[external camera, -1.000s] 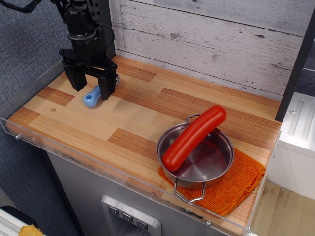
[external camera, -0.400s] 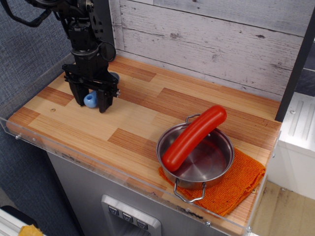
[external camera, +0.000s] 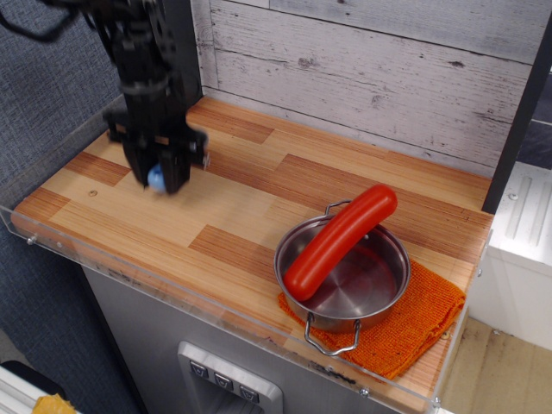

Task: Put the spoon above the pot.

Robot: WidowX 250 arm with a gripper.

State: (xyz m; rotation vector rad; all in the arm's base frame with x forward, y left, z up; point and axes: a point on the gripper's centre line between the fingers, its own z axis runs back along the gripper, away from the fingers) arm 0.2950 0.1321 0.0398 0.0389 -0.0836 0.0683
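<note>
The spoon (external camera: 156,178) lies at the far left of the wooden counter. Only the end of its light-blue handle shows between my fingers; its bowl is hidden behind them. My gripper (external camera: 159,183) points straight down over it, blurred by motion, with the fingers drawn in against the handle. The steel pot (external camera: 366,291) stands at the front right, far from the gripper, with two wire loop handles. A long red sausage (external camera: 341,240) lies slanted across the pot's rim.
An orange knitted cloth (external camera: 427,323) lies under the pot at the front right corner. A clear plastic lip (external camera: 129,272) runs along the counter's front and right edges. A whitewashed plank wall (external camera: 371,69) stands behind the counter.
My gripper has come down over the spoon's handle and its fingers have closed in on it. The pot, sausage and cloth have not moved.
</note>
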